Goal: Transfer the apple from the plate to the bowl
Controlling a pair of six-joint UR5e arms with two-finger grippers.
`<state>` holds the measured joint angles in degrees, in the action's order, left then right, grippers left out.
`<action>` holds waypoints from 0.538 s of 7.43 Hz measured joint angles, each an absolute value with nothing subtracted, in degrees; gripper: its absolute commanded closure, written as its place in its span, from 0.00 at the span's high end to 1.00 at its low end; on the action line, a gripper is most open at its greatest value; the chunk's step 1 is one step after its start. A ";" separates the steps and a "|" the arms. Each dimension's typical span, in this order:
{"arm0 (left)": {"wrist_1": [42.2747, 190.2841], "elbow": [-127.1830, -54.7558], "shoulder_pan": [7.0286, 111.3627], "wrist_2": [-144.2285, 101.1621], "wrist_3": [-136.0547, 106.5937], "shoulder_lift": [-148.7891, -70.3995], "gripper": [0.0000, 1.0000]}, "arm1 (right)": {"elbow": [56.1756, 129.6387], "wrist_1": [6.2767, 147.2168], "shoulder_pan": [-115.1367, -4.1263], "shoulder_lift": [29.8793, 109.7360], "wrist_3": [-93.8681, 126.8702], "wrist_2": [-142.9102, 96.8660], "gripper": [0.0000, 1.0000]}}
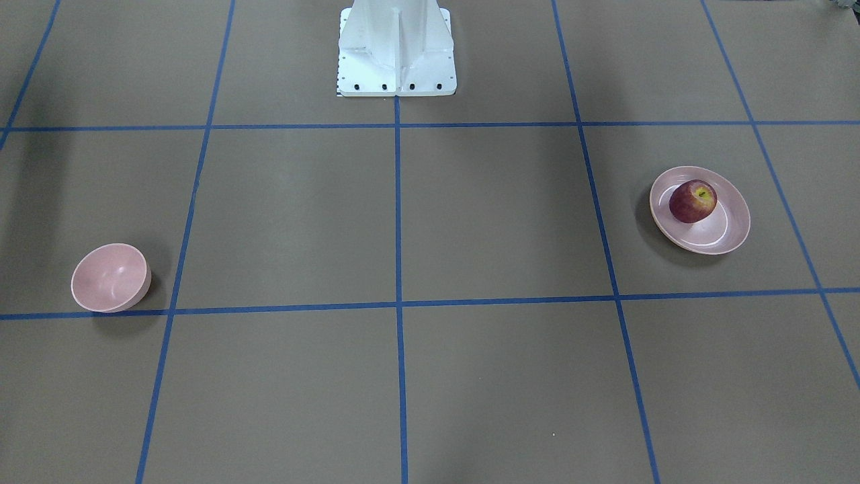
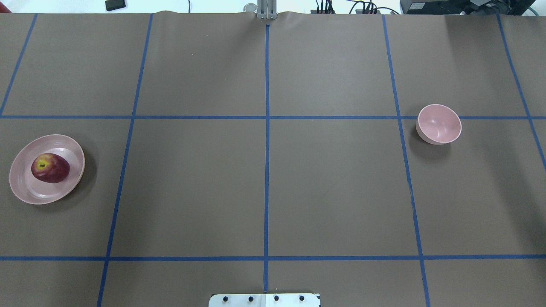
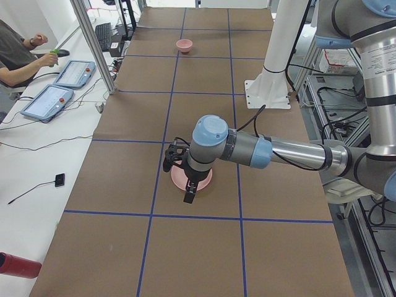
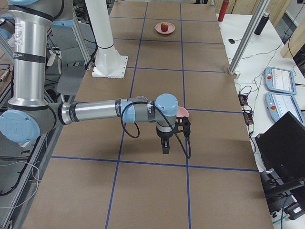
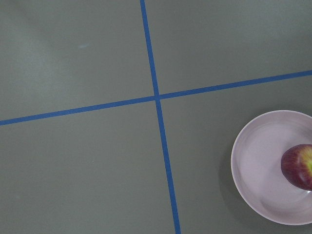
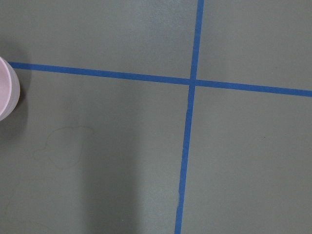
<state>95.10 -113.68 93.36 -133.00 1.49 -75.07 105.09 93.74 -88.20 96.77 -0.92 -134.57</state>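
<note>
The dark-red apple [image 2: 50, 168] lies on the pale-pink plate [image 2: 25, 187] at the table's left side; they also show in the front view, apple [image 1: 693, 200] and plate [image 1: 729, 228]. The small pink bowl [image 2: 439, 123] stands empty at the right, also seen in the front view [image 1: 111, 277]. My left gripper [image 3: 189, 197] hangs high over the plate [image 3: 201, 180]; its wrist view shows plate [image 5: 253, 165] and apple [image 5: 298, 165] at the lower right. My right gripper [image 4: 165, 149] hangs beside the bowl [image 4: 184, 113]. I cannot tell whether either gripper is open or shut.
The white robot pedestal [image 1: 396, 50] stands at the table's middle back edge. Blue tape lines [image 2: 267, 149] divide the brown table. An operator [image 3: 18, 55] and control tablets [image 3: 46, 102] are beside the table. A red bottle [image 3: 18, 265] lies off the table.
</note>
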 measured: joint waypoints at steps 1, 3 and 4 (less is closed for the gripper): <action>95.08 -113.77 93.35 -133.02 1.53 -74.89 0.98 | 105.09 93.71 -88.18 96.77 -0.89 -134.56 1.00; 95.11 -113.77 93.34 -133.13 1.78 -74.33 0.98 | 105.04 93.73 -88.16 96.79 -0.92 -134.56 1.00; 95.26 -113.70 93.31 -133.15 1.92 -74.24 0.98 | 105.04 93.71 -88.16 96.80 -1.05 -134.56 1.00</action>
<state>95.26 -113.70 93.31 -133.15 1.92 -74.24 105.04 93.71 -88.16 96.80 -1.05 -134.56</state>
